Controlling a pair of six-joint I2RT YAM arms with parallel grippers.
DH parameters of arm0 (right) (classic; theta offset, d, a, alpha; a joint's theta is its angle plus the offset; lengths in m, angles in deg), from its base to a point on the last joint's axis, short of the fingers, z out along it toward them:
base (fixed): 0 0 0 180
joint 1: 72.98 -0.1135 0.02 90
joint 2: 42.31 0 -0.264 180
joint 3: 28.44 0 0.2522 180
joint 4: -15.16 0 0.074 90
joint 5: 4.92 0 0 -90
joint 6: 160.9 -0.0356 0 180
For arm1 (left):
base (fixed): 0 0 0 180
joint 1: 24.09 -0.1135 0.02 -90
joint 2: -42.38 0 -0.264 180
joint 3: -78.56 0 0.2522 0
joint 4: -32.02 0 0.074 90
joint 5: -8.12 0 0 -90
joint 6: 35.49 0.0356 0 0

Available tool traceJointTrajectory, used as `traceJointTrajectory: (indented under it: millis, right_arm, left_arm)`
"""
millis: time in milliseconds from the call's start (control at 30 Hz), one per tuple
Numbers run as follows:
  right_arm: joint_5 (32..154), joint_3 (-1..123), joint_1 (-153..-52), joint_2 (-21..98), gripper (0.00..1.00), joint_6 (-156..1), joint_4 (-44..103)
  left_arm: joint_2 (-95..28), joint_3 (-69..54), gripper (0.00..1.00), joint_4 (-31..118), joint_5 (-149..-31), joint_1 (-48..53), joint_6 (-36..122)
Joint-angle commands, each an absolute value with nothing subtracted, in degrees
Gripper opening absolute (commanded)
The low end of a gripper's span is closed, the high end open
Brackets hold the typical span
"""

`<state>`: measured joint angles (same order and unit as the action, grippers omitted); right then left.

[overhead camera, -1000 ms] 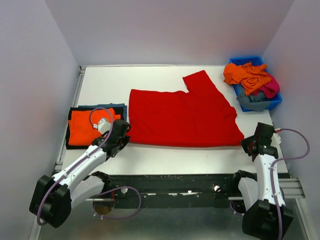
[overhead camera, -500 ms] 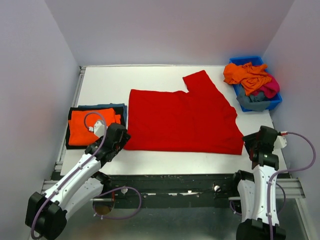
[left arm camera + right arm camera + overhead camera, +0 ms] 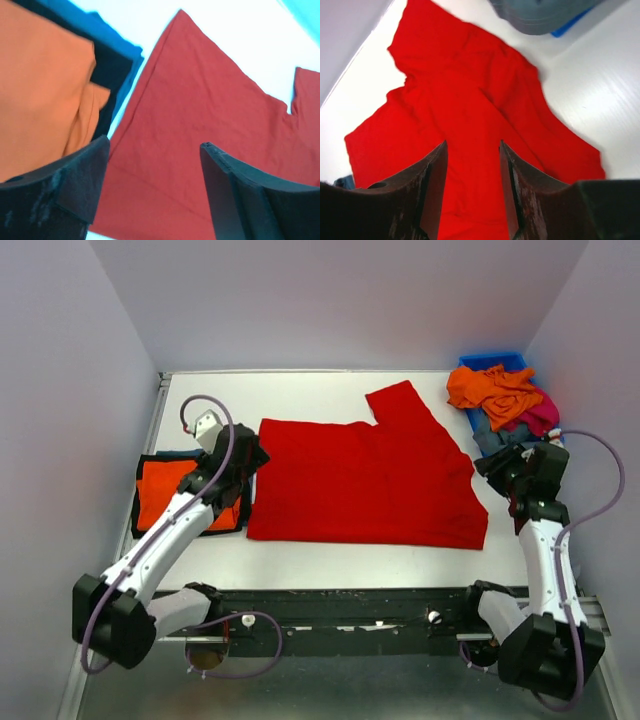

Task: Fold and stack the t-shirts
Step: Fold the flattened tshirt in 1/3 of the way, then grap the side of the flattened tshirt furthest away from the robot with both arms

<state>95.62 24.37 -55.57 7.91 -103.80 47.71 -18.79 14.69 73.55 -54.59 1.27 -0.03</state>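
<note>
A large red t-shirt lies spread flat in the middle of the table, one sleeve pointing to the far side. My left gripper hovers open over its left edge; the left wrist view shows red cloth below the gap, with nothing between the fingers. Beside that edge sits a folded stack with orange on top, black and teal-blue under it. Over the shirt's right edge my right gripper is open too, with only red cloth under it.
A blue bin at the far right holds crumpled orange, magenta and grey shirts; the grey one hangs near my right gripper. Walls close in on three sides, and a metal rail runs along the near edge.
Both grippers opened and let go of the red t-shirt's near corners. Both arms then swung away from the near edge toward the shirt's sides, and the near hem slid slightly nearer.
</note>
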Motion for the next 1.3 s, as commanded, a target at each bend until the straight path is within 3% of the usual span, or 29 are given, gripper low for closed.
traceJointTrajectory:
  millis: [0, 133, 400, 433, 833, 1100, 1167, 1200, 1267]
  right_arm:
    - [99.9, 31.0, -60.1, 15.6, 0.52, -99.6, 42.2]
    - [93.9, 37.8, -67.2, 23.8, 0.51, -98.2, 42.0]
    - [93.0, 58.8, -72.4, 46.3, 0.50, -95.2, 46.6]
    - [92.8, 62.8, -72.7, 50.1, 0.47, -94.5, 48.1]
    - [83.9, 98.7, -75.4, 82.0, 0.47, -89.4, 61.4]
    - [82.9, 124.9, -75.4, 100.3, 0.52, -88.6, 71.4]
    - [84.5, 126.6, -75.4, 102.2, 0.58, -89.3, 69.9]
    - [84.7, 127.9, -75.2, 102.9, 0.70, -89.7, 70.1]
    - [84.4, 127.4, -75.2, 102.5, 0.72, -91.1, 68.5]
  left_arm:
    - [-28.2, 8.7, 0.81, 67.3, -58.5, -4.7, 7.2]
    - [-37.0, 6.4, 0.72, 60.5, -66.7, -10.0, 5.1]
    - [-58.9, -11.0, 0.66, 63.2, -68.6, -11.7, 7.3]
    - [-61.2, -12.9, 0.65, 63.7, -69.1, -12.2, 7.4]
    - [-80.0, -29.4, 0.62, 67.9, -76.9, -17.3, 7.3]
    - [-91.2, -42.8, 0.62, 73.5, -81.1, -17.9, 7.8]
    - [-93.0, -44.2, 0.59, 73.6, -81.9, -18.0, 7.7]
    - [-93.7, -44.8, 0.59, 73.7, -83.5, -18.1, 7.8]
    - [-94.8, -45.8, 0.58, 74.3, -83.9, -18.1, 7.6]
